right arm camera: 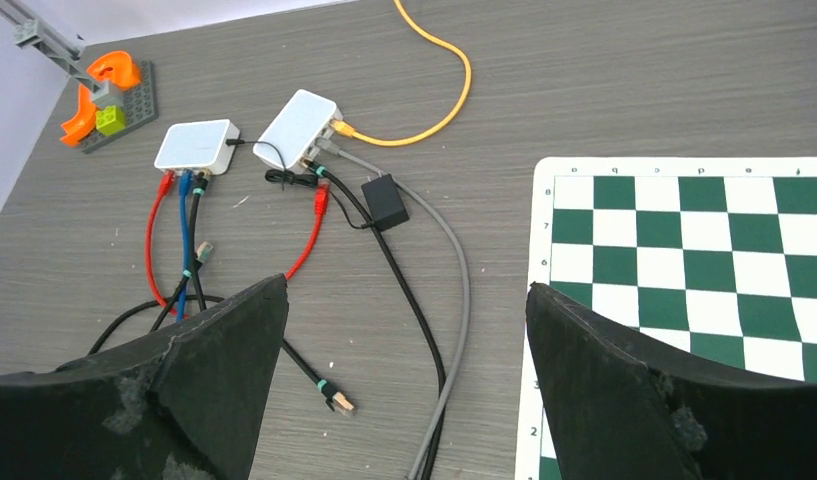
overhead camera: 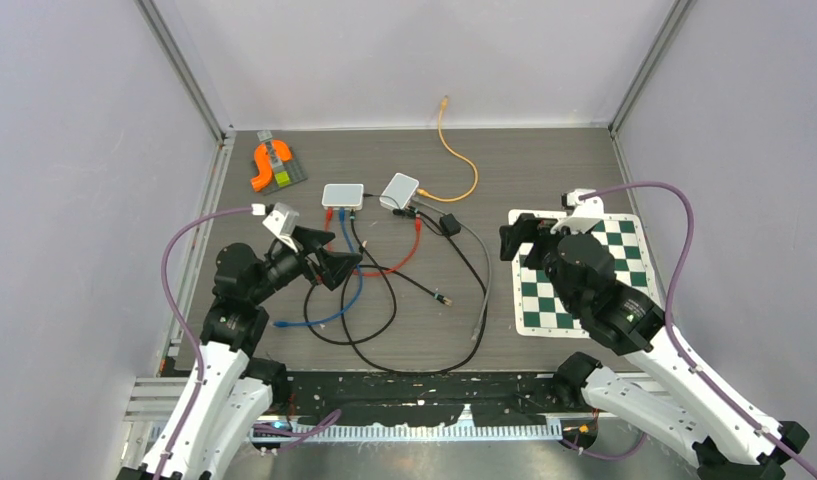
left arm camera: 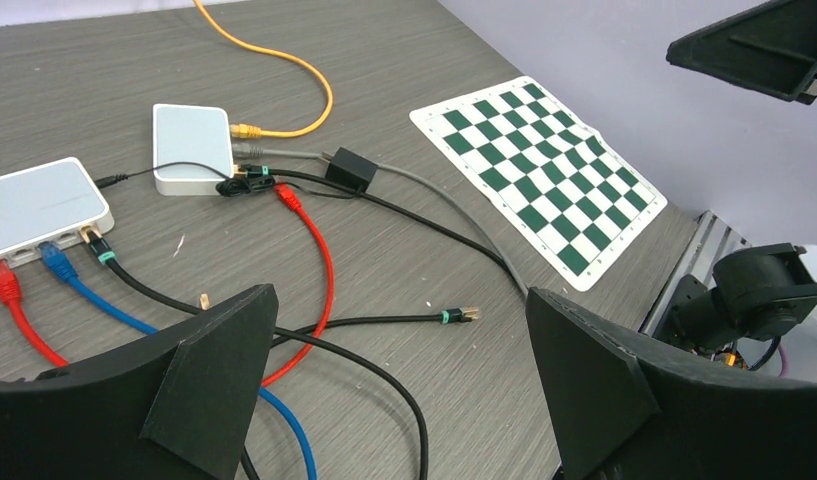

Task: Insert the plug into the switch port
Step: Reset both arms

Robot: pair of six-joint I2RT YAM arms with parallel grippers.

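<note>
The left gripper (left arm camera: pixel 404 400) is held wide open and empty above the tangle of cables (overhead camera: pixel 384 300), and the right gripper (right arm camera: pixel 404 400) is spread just as wide with nothing between its fingers, poised beside the edge of the chessboard mat (overhead camera: pixel 584 275). The loose plug (left arm camera: pixel 468 314), on a black cable (left arm camera: pixel 384 322) with a teal band, is seen lying flat on the table (overhead camera: pixel 544 165) between the two arms, well apart from both switches. Several ports of the left switch (left arm camera: pixel 34 205) are already taken; a red plug (left arm camera: pixel 287 195) lies unseated just beside the right switch (left arm camera: pixel 192 148). The loose plug is best taken just behind its head, kept level and squared to a free port, while the light switch is steadied by the other gripper; which port is free cannot be made out
</note>
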